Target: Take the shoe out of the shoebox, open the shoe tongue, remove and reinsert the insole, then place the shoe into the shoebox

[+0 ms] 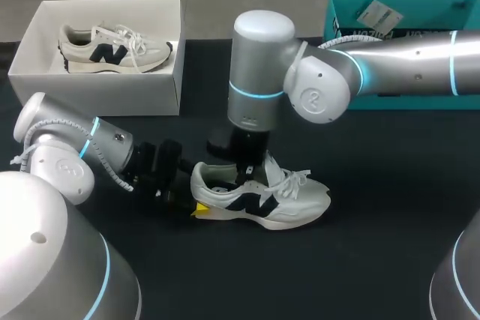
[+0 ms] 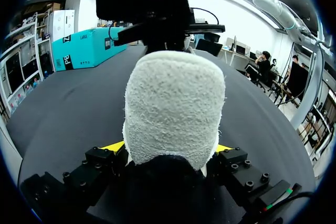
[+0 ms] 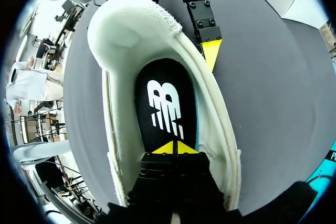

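I see the light shoe (image 1: 289, 201) on the table's near middle, my left gripper (image 2: 168, 148) clamped on its soft heel, my right gripper (image 3: 176, 148) with tips together on the thin, floppy insole (image 3: 164, 98), best pinched at its heel edge.

Yellow tips of left end effector (image 2: 168, 149) mostly hidden behind the shoe (image 2: 173, 103) heel.
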Motion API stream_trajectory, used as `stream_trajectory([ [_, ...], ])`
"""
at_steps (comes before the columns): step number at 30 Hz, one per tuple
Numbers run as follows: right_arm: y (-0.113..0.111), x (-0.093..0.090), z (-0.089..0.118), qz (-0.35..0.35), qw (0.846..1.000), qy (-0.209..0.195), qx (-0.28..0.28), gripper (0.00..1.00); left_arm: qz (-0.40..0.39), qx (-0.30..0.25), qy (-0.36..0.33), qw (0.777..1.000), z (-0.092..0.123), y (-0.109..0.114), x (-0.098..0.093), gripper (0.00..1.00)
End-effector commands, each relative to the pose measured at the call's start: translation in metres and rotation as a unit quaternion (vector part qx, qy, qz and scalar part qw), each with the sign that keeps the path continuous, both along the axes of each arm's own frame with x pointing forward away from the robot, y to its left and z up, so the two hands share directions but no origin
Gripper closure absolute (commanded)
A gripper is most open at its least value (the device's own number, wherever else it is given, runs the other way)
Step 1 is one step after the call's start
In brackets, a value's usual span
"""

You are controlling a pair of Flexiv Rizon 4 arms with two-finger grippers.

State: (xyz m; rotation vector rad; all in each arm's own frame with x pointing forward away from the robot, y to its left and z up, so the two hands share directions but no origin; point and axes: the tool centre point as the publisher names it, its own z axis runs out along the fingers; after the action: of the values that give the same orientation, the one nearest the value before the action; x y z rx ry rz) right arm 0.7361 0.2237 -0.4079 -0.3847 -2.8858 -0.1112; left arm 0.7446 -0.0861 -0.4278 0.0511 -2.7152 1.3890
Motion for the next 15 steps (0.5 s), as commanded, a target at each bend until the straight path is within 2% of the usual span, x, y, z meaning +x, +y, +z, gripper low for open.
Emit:
stream_trajectory([
  [1,-0.006,-0.009,0.017,0.006,1.0,-0.01,0.007,1.0,0.0,0.001,0.0,1.0,-0.001,0.0,0.0,1.0],
  [8,-0.011,-0.008,0.043,0.009,0.999,-0.03,0.016,1.0,0.0,0.001,0.0,1.0,-0.001,0.0,0.0,1.0],
  [15,-0.021,-0.008,0.047,-0.006,0.998,-0.053,0.026,1.0,0.0,0.001,0.0,1.0,-0.001,0.0,0.0,1.0],
])
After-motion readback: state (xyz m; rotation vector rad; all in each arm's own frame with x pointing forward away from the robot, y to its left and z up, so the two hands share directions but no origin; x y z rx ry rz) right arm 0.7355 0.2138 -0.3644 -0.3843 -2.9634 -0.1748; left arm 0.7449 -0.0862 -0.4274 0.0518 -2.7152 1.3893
